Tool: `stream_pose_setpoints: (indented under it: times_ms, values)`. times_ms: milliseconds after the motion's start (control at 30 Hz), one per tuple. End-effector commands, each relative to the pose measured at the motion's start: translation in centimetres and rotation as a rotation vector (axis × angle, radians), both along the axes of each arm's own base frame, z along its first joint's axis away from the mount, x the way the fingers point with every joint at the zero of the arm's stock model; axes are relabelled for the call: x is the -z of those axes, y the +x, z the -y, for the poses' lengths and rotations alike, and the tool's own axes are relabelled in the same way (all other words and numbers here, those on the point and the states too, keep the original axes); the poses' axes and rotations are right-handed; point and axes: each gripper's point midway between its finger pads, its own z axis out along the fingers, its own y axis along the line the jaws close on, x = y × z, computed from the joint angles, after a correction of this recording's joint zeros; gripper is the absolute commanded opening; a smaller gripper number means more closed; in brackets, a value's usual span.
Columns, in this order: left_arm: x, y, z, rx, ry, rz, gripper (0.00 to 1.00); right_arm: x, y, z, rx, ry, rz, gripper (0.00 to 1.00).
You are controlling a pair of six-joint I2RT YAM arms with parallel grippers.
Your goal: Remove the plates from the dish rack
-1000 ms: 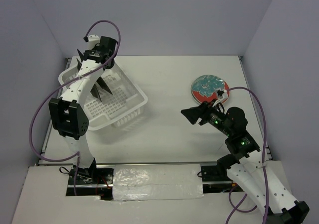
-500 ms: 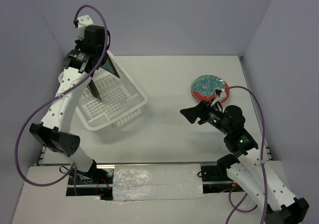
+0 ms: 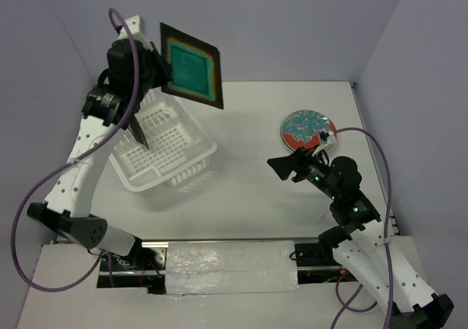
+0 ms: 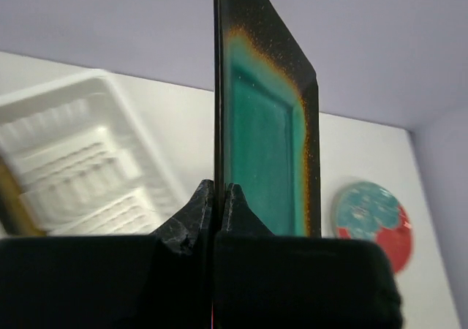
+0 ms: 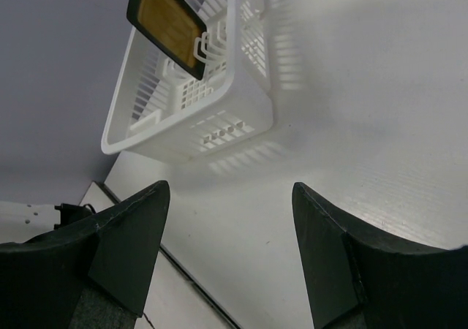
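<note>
My left gripper (image 3: 158, 77) is shut on the edge of the square teal-centred plate (image 3: 191, 64), holding it upright in the air above the far side of the white dish rack (image 3: 175, 174). The left wrist view shows the fingertips pinching the plate's (image 4: 267, 124) dark rim. A second square plate (image 3: 138, 132), amber-centred (image 5: 165, 20), stands on edge inside the rack. The round red floral plate (image 3: 308, 129) lies flat on the table at the right. My right gripper (image 3: 281, 167) is open and empty, well above the table just in front of that round plate.
The rack (image 5: 241, 117) sits at the table's left side, near the left wall. White table (image 3: 248, 190) stretches between rack and round plate. A taped strip (image 3: 230, 267) runs along the near edge between the arm bases.
The left arm has lifted the teal-centred plate up out of the rack and turned its face toward the camera. The right arm has hardly moved.
</note>
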Motion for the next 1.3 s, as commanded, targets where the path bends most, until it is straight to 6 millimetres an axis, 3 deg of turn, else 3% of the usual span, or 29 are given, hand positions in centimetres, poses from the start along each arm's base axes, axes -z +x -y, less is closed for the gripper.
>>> stream_pose_setpoints:
  times_ms: [0, 33, 100, 133, 200, 233, 433, 533, 700, 967, 1267]
  values:
    - [-6.2, 3.3, 7.3, 0.251, -0.242, 0.225, 0.0, -2.3, 0.0, 1.0, 0.054, 0.005, 0.079, 0.75]
    - [-4.4, 4.9, 8.5, 0.266, -0.236, 0.189, 0.0, -2.8, -0.3, 1.2, 0.06, 0.014, 0.1, 0.75]
    - [-3.6, 6.2, 9.6, 0.288, -0.235, 0.187, 0.0, -3.2, -0.6, 1.5, 0.068, 0.02, 0.118, 0.75]
    - [-1.6, 7.7, 10.5, 0.291, -0.218, 0.153, 0.0, -3.4, -0.7, 1.7, 0.073, 0.023, 0.123, 0.75]
    - [-0.9, 8.9, 11.4, 0.291, -0.21, 0.154, 0.0, -4.1, -1.1, 2.1, 0.088, 0.03, 0.15, 0.75]
    - [0.6, 10.3, 12.1, 0.291, -0.2, 0.133, 0.0, -4.3, -1.3, 2.3, 0.095, 0.032, 0.159, 0.75]
    - [4.1, 13.3, 15.2, 0.298, -0.216, 0.129, 0.0, -4.7, -1.4, 2.8, 0.121, 0.033, 0.169, 0.76]
    - [7.2, 13.9, 16.0, 0.282, -0.231, 0.092, 0.0, -4.8, -1.5, 2.8, 0.116, 0.034, 0.172, 0.76]
    - [11.3, 13.9, 17.2, 0.258, -0.236, 0.056, 0.0, -5.0, -1.8, 2.7, 0.102, 0.037, 0.176, 0.76]
    - [15.4, 13.2, 20.0, 0.214, -0.199, 0.019, 0.0, -5.4, -1.9, 3.2, 0.125, 0.033, 0.189, 0.76]
    - [20.2, 11.4, 20.4, 0.167, -0.207, -0.04, 0.0, -5.7, -2.2, 3.3, 0.124, 0.038, 0.199, 0.76]
